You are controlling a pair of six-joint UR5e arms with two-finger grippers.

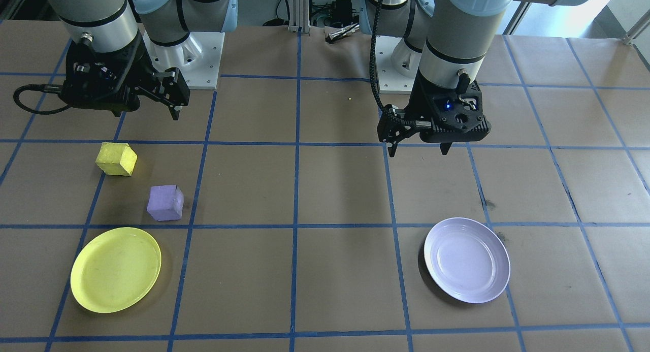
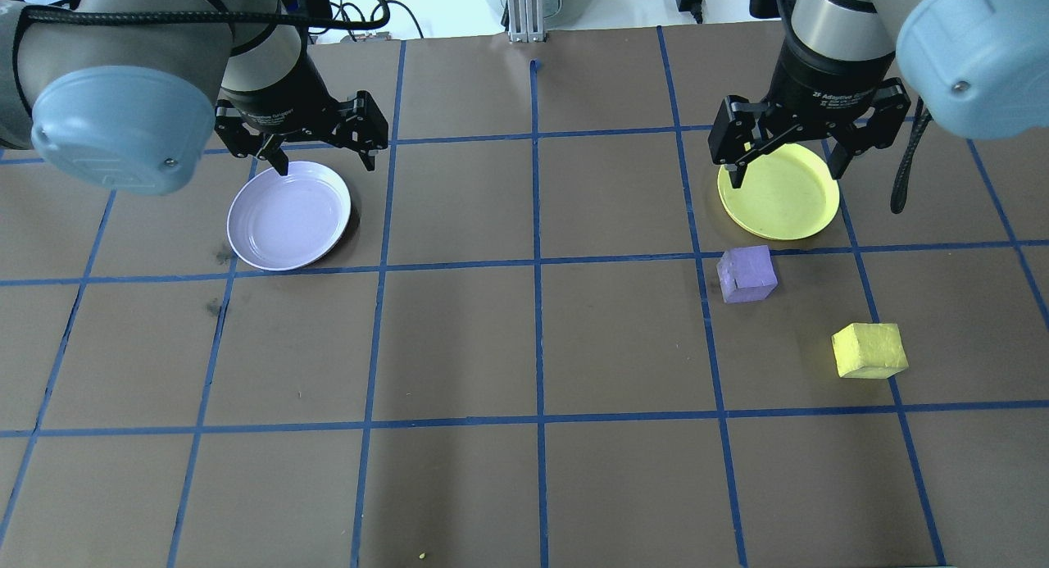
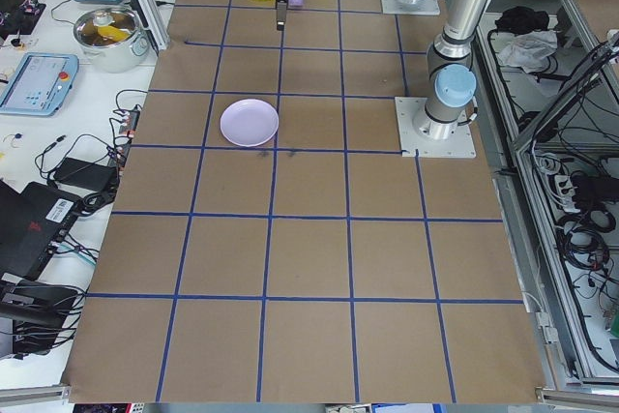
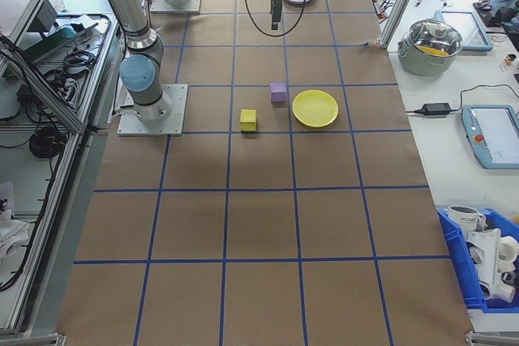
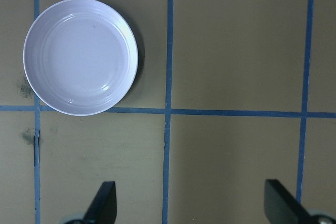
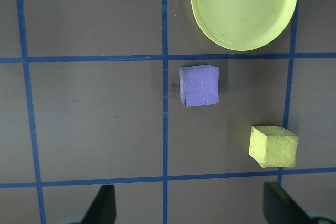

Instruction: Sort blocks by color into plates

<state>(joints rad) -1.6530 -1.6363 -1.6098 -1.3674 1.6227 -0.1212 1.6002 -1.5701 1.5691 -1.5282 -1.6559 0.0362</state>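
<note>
Hovering with jaws spread and empty, the right gripper [image 2: 788, 168] is best lowered squarely over the rough yellow foam cube [image 2: 869, 351], clear of the light purple foam cube [image 2: 747, 274].

Open room over both plates; the two blocks crowd the right side.

The lavender plate [image 2: 288, 215] lies alone on the left, with bare brown paper all around it. On the right, the purple block [image 2: 747, 274] sits just beside the yellow plate [image 2: 778, 193], apparently not touching, so the way in from that side is tight. The yellow block [image 2: 869, 350] stands apart from the purple one, with a gap between wide enough, it seems, for a finger. The table [image 2: 533, 347] middle holds nothing.
</note>
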